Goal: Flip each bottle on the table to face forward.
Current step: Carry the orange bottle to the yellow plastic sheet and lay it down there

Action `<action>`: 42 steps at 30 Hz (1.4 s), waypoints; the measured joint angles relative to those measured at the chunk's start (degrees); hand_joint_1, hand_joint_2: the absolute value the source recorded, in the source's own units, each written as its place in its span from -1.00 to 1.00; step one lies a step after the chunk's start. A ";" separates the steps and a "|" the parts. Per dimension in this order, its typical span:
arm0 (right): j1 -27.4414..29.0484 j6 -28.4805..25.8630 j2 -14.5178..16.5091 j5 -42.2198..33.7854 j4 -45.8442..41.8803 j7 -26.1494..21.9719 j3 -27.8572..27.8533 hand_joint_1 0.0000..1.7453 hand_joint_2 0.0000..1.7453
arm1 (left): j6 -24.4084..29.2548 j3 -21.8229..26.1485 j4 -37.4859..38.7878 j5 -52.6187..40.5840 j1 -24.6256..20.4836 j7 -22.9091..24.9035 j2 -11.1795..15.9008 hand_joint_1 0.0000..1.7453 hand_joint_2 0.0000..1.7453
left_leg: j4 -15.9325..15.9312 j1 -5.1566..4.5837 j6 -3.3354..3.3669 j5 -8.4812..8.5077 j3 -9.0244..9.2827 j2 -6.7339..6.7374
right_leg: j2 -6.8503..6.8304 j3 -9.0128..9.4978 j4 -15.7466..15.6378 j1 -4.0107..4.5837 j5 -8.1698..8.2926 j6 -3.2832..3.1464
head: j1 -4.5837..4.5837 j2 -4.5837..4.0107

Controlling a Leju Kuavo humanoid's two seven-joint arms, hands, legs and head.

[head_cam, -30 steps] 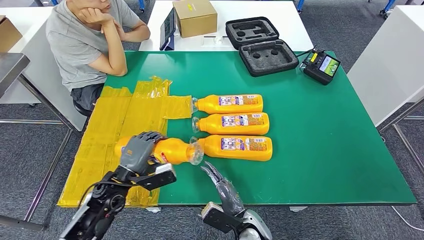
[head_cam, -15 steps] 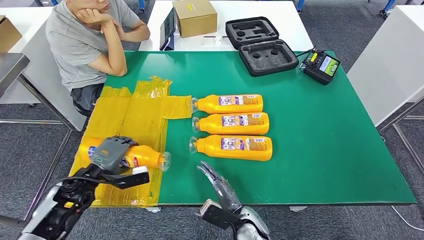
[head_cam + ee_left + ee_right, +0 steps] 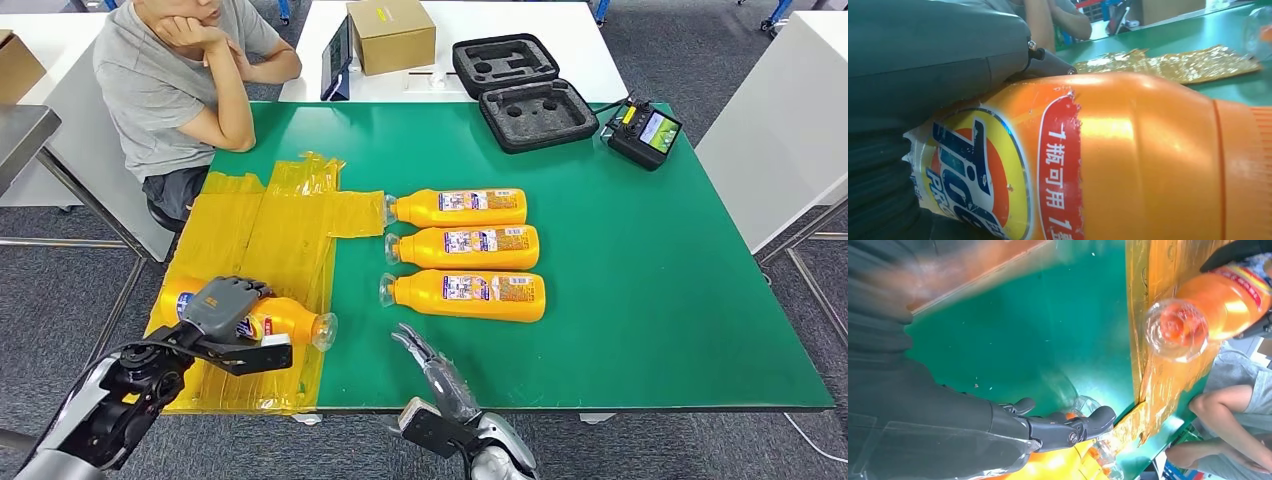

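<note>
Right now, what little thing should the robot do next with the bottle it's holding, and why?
Probably lower it onto the yellow sheet and let go. The left robot hand holds the bottle over the yellow sheet, apart from the three bottles lined up on the green table. The left wrist view shows its front label, so it seems ready to be set down there.

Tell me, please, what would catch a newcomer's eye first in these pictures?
Probably the three orange bottles lying side by side mid-table, back labels up. Next, the left hand gripping a fourth bottle over the yellow sheet at the table's near left corner, while a person sits watching at the far left.
</note>
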 joint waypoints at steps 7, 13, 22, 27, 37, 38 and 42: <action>-0.01 -0.42 -0.02 -0.80 0.04 0.00 0.74 -1.00 1.00 | -7.11 -1.63 2.40 9.08 -3.81 -3.13 -0.44 0.81 1.00 | 0.00 0.00 -0.03 0.02 0.00 0.01 | 0.01 0.01 0.01 0.00 0.00 0.00 | 0.00 0.00; 0.01 -0.56 -0.09 -1.22 -0.04 0.00 1.20 -1.00 1.00 | -7.67 -2.40 3.15 10.85 -4.75 -3.35 -0.51 0.66 1.00 | 0.00 0.00 -0.04 0.02 0.00 0.00 | 0.00 0.01 0.01 0.00 0.00 0.00 | 0.00 0.00; 0.64 -0.86 -0.99 -5.99 -5.14 -0.02 4.14 -1.00 1.00 | -6.41 -4.24 3.80 11.36 -5.20 -2.21 -0.39 0.61 1.00 | 0.00 0.00 -0.04 0.03 0.02 0.00 | 0.00 0.03 0.01 0.00 0.00 0.00 | 0.00 0.00; 0.98 -1.96 -1.51 -7.44 -7.14 -0.02 5.16 -1.00 1.00 | -6.50 -4.85 4.26 11.66 -5.66 -2.03 -0.37 -0.11 1.00 | 0.00 0.00 -0.04 0.03 0.03 -0.01 | -0.01 0.04 0.01 0.00 0.00 0.00 | 0.00 0.00; 3.90 -4.10 -4.55 -11.31 -20.26 -0.04 10.38 -1.00 1.00 | -4.86 -6.29 8.52 7.70 -7.20 0.28 -0.39 -1.00 1.00 | 0.00 0.00 -0.04 0.03 0.06 0.02 | 0.02 0.05 0.01 0.01 0.01 -0.01 | 0.00 0.00; 4.07 -4.08 -4.82 -11.32 -21.24 -0.04 10.62 -1.00 1.00 | -4.73 -6.43 8.87 7.37 -7.24 0.45 -0.40 -1.00 1.00 | 0.00 0.00 -0.04 0.03 0.06 0.02 | 0.02 0.05 0.01 0.01 0.01 -0.01 | 0.00 0.00; 4.34 -3.34 -5.68 -11.32 -23.83 -0.04 10.97 -1.00 1.00 | -4.65 -6.87 9.75 6.38 -7.44 1.25 -0.44 -1.00 1.00 | 0.00 0.01 -0.04 0.03 0.07 0.02 | 0.02 0.07 0.01 0.01 0.01 -0.01 | 0.00 0.00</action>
